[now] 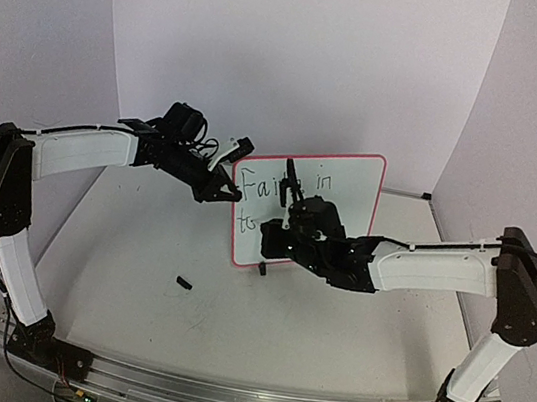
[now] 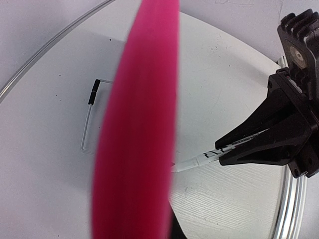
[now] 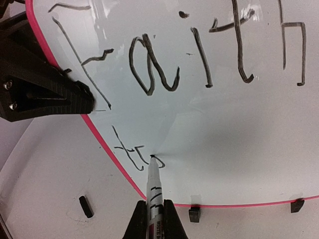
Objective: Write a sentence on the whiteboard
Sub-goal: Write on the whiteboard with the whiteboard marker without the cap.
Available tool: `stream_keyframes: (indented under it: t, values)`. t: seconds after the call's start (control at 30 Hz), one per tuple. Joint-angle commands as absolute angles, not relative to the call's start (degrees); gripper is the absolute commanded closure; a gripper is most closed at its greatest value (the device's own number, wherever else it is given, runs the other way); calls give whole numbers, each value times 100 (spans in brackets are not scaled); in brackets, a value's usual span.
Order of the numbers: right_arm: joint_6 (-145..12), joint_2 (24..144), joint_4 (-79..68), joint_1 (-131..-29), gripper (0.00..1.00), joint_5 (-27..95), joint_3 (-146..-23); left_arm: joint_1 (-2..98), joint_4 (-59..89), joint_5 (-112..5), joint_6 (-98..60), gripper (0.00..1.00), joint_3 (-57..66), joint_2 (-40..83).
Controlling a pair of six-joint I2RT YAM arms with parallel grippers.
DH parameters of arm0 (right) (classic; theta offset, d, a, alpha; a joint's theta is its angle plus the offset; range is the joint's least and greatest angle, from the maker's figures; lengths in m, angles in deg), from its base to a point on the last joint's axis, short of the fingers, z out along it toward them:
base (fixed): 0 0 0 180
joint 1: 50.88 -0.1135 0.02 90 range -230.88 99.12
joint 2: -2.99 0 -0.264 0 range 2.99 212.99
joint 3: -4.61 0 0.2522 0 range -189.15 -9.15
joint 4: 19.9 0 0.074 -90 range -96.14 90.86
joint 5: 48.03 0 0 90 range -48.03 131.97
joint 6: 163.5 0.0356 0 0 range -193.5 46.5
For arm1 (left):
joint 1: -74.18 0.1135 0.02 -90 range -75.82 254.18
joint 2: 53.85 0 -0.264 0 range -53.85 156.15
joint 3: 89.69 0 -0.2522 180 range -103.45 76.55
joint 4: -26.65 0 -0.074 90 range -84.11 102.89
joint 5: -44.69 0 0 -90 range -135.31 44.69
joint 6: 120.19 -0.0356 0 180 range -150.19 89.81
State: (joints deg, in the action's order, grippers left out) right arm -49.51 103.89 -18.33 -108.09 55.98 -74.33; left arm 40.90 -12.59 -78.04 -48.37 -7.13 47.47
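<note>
The whiteboard with its pink frame stands upright in the middle of the table. My left gripper is shut on its left edge, and one of the black fingers lies over the frame. In the left wrist view the frame fills the centre as a blur. My right gripper is shut on a white marker. The marker's tip touches the board at the second line. The sentence reads "Faith" and, further right, "in". Below it a "t" and a partly drawn "o" show.
A small black marker cap lies on the table in front of the board's left end, also the cap in the right wrist view. The board's black feet rest on the table. White walls enclose the back and both sides.
</note>
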Motion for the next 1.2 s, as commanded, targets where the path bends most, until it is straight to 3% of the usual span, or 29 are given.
stream_keyframes:
  t: [0.0,1.17]
  values:
    - [-5019,10263,-2015,-10771,100,5640,-7719,4087,-1758,-7290,-5135,100,-694,4802]
    - [-5020,10035,-2099,-10774,100,5296,-7534,4087,-1750,-7273,-5138,100,-686,4793]
